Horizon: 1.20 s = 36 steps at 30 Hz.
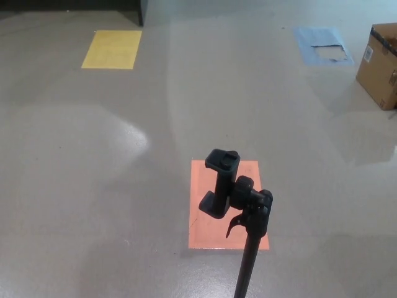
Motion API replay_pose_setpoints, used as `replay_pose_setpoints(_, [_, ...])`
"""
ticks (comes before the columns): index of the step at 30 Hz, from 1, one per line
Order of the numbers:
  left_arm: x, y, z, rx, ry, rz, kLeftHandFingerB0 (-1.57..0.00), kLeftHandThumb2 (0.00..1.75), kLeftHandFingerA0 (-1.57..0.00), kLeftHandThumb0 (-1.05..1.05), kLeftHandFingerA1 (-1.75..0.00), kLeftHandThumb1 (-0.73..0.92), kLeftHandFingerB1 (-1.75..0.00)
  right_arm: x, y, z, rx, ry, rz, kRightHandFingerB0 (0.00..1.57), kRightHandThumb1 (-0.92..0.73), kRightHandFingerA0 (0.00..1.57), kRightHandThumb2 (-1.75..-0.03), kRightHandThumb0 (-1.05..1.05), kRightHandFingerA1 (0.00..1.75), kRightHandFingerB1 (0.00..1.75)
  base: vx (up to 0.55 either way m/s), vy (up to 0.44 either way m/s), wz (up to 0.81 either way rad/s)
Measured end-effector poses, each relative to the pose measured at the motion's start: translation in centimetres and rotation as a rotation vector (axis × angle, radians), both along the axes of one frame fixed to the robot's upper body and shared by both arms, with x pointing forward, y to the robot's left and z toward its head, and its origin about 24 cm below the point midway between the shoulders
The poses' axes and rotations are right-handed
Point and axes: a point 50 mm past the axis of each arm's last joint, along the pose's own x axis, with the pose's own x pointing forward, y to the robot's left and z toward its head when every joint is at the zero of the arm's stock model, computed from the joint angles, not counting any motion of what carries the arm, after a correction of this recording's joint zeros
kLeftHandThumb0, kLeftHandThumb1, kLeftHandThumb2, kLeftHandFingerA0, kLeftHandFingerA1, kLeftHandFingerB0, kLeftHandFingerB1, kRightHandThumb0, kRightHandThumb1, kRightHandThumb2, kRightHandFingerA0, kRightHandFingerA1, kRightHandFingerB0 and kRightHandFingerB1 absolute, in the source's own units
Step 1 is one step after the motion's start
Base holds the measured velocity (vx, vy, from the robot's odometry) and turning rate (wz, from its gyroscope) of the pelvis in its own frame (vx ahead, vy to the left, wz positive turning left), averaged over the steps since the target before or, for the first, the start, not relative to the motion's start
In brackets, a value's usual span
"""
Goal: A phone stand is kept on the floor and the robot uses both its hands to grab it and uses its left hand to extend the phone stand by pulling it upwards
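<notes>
Head view. I see the black phone stand, a slim metal pole topped by a spring clamp cradle and a knuckle joint with a small locking lever. It rises from the bottom edge of the picture, slightly right of centre. Its base is cut off below the frame, so I cannot confirm how it sits on the floor. The pole leans a little in the picture, most likely from the downward camera angle, and the clamp head opens to the left, which leaves the pole below the joint free as a grasp zone.

Behind the head of the stand lies an orange rectangular floor marker. I judge it marks the station for the stand, since the stand lines up with it. A yellow rectangular floor marker lies far off to the upper left, a blue sheet with a torn-looking white patch to the upper right, and a brown cardboard box at the right edge. All three are well apart from the stand.

Neither robot hand is in view, so I cannot tell how their fingers are set or whether they have hold of anything. No part of the stand that shows is in a hand. I judge the grab has not begun: both hands must first reach the pole, the right steadying, the left pulling upward.
</notes>
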Motion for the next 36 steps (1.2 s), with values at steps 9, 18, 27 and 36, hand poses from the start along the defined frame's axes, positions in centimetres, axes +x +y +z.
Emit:
replay_pose_setpoints(9, [-0.7, 0.0, 2.0, 0.002, -0.147, 0.039, -0.33, 0.67, -0.29, -0.79, -0.30, 0.85, -0.32, -0.5, 0.4, 2.2, -0.023, -0.128, 0.057, 0.00, -0.73, 0.05, -0.63, -0.93, 0.39, 0.21, 0.00, 0.000, 0.00])
replay_pose_setpoints(18, [-1.0, 0.2, 4.4, 0.019, -0.306, 0.049, -0.28, 0.66, -0.23, -0.90, -0.28, 0.81, -0.30, -0.6, 1.2, 4.2, -0.011, -0.256, 0.111, 0.00, -0.52, 0.06, -0.98, -0.83, 0.28, 0.17, 0.00, 0.000, 0.00])
replay_pose_setpoints(27, [1.1, -0.7, 6.6, 0.026, -0.501, -0.005, -0.29, 0.63, -0.27, -0.95, -0.29, 0.73, -0.31, 1.5, 1.6, 6.8, 0.016, -0.436, 0.174, 0.08, -0.55, 0.09, -0.97, -0.88, 0.24, 0.09, 0.00, 0.000, 0.00])
replay_pose_setpoints(36, [7.6, -3.3, 11.1, -0.014, -0.836, -0.146, -0.29, 0.62, -0.24, -1.00, -0.28, 0.66, -0.31, 6.9, 1.1, 8.5, 0.026, -0.586, 0.298, 0.04, -0.56, 0.08, -1.00, -0.91, 0.30, 0.17, 0.00, 0.000, 0.00])
